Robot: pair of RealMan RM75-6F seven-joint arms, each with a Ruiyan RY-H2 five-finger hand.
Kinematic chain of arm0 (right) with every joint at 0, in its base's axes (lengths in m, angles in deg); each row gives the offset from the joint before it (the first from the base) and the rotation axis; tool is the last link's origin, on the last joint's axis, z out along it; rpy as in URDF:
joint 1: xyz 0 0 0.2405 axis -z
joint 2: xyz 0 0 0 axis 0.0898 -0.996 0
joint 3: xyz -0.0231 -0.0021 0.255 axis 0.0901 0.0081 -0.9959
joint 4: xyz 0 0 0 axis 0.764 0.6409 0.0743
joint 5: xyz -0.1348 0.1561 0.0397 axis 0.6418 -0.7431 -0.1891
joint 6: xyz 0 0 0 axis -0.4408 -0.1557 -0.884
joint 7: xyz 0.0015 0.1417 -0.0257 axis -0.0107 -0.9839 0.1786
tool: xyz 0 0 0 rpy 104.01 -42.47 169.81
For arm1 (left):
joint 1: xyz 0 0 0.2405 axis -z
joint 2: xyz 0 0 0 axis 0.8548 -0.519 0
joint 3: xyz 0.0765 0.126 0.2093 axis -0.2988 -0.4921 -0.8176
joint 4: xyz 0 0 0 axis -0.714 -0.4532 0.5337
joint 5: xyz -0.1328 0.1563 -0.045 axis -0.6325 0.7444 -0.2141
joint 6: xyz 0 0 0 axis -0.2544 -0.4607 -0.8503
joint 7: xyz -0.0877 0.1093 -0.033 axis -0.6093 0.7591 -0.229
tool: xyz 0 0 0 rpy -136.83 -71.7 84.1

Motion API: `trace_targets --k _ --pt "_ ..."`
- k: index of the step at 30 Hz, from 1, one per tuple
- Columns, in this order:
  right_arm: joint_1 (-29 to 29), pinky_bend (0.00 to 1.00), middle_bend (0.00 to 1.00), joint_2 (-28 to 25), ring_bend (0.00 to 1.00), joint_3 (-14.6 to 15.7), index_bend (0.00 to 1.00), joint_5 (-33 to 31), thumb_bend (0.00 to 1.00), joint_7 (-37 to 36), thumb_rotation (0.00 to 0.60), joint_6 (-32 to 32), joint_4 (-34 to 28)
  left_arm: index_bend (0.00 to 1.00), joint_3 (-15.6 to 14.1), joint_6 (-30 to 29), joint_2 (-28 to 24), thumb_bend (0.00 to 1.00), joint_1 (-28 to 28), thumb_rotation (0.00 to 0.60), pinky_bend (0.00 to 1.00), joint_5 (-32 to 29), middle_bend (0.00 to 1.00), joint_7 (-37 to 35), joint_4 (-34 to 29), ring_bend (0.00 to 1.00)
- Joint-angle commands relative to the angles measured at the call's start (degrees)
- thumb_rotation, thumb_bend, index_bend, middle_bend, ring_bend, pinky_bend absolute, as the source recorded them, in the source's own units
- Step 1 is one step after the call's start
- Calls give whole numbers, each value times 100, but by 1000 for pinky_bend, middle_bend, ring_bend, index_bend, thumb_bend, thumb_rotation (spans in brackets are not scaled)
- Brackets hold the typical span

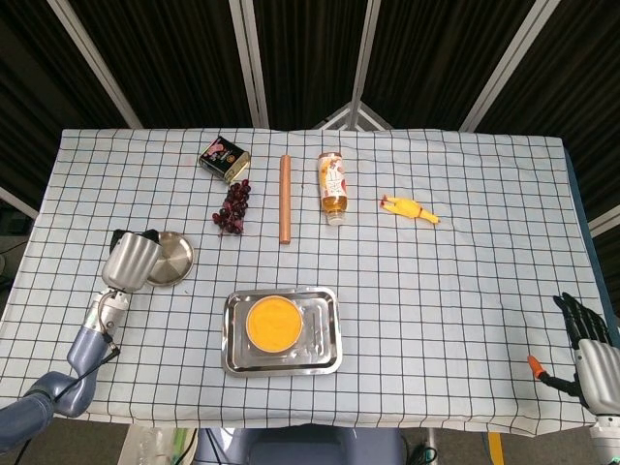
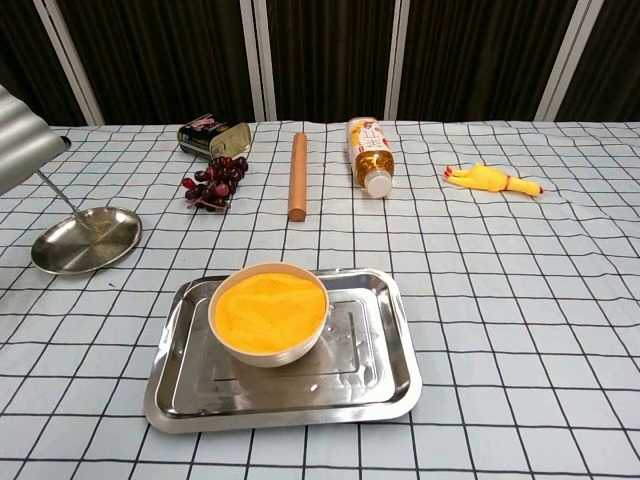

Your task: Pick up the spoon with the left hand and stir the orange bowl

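Over the small steel plate (image 2: 85,240), slim metal spoon (image 2: 68,204) in the left hand (image 1: 129,261) fingers' grip, bowl end down.

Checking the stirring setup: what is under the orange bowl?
The orange bowl stands in a steel tray, toward its left side. The tray floor beneath the bowl is covered, so anything there cannot be seen.

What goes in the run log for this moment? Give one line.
left hand: holds spoon, tip over small plate | orange bowl: in tray, unstirred | right hand: idle, table edge
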Motion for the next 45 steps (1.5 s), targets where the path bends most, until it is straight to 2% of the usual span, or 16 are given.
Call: trace_targets --k 1,13,18,22,32,41,45 --pt "-1 0 0 -1 0 3 0 5 339 4 600 3 4 790 -18 -48 64 559 11 600 1000 31 1000 -75 67 1000" --pt "7 0 0 -4 0 -7 0 13 339 -17 600 -24 3 760 -103 11 214 532 -93 600 1000 -78 1000 -152 183 1000" --pt "8 0 0 2 0 -5 0 29 339 -22 600 -33 7 716 -113 52 172 466 -164 600 1000 -168 1000 -215 111 1000" --pt "11 0 0 9 0 -10 0 22 339 -9 600 -41 9 655 -133 42 80 417 -198 600 1000 -175 1000 -269 -13 1000" --pt "16 0 0 12 0 -5 0 43 338 -4 600 -54 4 632 -151 -7 -282 394 -341 600 1000 -277 1000 -161 -591 1000" --pt "18 0 0 16 0 -1 0 24 339 22 600 -40 -5 597 -86 101 -230 374 -278 600 1000 -368 1000 -154 -406 1000" --pt "14 0 0 14 0 -3 0 5 339 19 600 -21 -1 527 27 149 -131 295 -204 600 1000 -476 1000 -100 -261 1000"
